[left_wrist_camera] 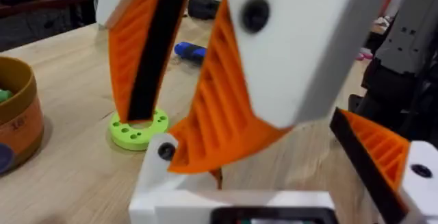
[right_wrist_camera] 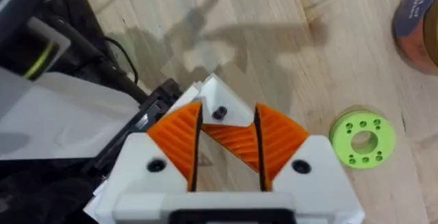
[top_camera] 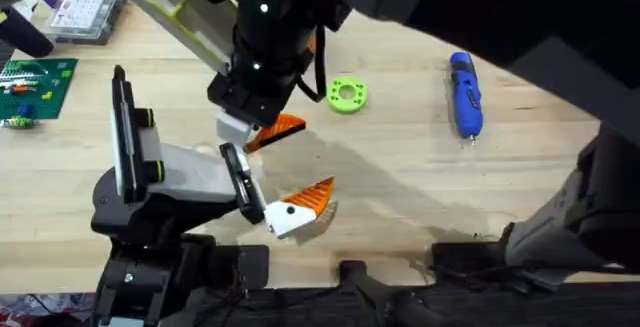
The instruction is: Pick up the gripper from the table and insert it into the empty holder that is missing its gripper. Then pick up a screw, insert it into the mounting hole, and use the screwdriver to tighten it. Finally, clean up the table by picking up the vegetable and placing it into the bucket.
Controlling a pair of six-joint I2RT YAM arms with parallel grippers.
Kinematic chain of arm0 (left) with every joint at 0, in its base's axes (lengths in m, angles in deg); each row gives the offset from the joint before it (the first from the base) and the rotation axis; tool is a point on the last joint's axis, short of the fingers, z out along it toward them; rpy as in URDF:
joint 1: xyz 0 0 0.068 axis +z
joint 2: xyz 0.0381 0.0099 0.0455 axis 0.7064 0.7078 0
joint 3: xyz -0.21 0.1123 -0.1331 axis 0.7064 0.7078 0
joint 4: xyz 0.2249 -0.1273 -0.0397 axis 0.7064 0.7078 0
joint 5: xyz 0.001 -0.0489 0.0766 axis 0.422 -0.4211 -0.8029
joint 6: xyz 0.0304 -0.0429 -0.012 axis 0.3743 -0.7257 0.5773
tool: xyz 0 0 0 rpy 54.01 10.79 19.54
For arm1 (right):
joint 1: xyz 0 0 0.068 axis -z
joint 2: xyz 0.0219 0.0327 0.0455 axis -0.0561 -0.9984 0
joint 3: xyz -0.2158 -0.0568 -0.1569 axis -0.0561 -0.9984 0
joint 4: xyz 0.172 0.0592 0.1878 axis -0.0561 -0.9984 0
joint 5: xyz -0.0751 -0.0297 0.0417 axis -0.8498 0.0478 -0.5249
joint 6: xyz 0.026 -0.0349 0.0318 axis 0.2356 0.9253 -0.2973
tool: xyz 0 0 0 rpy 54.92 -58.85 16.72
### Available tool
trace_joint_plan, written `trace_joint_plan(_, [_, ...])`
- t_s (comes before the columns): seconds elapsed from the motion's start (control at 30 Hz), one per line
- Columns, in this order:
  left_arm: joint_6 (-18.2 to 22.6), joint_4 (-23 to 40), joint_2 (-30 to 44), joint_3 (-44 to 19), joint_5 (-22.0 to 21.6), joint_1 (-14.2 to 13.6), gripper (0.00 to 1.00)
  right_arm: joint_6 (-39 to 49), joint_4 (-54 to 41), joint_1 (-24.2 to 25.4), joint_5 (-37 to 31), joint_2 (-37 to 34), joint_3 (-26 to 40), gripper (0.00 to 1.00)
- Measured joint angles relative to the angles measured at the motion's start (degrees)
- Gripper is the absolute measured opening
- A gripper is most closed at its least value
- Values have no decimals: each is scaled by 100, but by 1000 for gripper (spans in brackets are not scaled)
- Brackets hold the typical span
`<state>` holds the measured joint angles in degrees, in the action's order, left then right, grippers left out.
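- Overhead: holder [top_camera: 170, 172] sits at the near-left corner of the worktop [top_camera: 400, 187]. A fitted finger piece [top_camera: 305, 205] is at its black end plate. Right tool [top_camera: 265, 132] hangs just beside that plate. Screwdriver [top_camera: 465, 92] lies toward the far-right edge, well apart. Green ring [top_camera: 347, 94] lies between them.
- Left wrist: adds the bucket [left_wrist_camera: 17, 125], near the ring, w/ the screwdriver beyond. Left tool [left_wrist_camera: 274, 183] state: wide open, empty.
- Right wrist: right tool is closing on the gripper [right_wrist_camera: 219, 118], one pad on each flank. Its white tip w/ mounting hole points away from the tool. It sits over the worktop, in place on the holder. Overhead does not resolve this grasp.
- Handling (judgement): the gripper is prob. light, rigid plastic. The ribbed pad gives friction, but the smooth white base may slip. Hold by the flanks and keep the hole and mating face clear. A tilted entry could jam.
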<state>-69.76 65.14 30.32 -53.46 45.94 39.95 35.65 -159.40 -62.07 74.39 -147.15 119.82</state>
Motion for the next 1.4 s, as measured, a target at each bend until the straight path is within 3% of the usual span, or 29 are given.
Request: trace_joint_plan(1.4, [-18, 0, 0, 0, 0, 0, 987, -65, -90, -2, 82, -149, 55, 292])
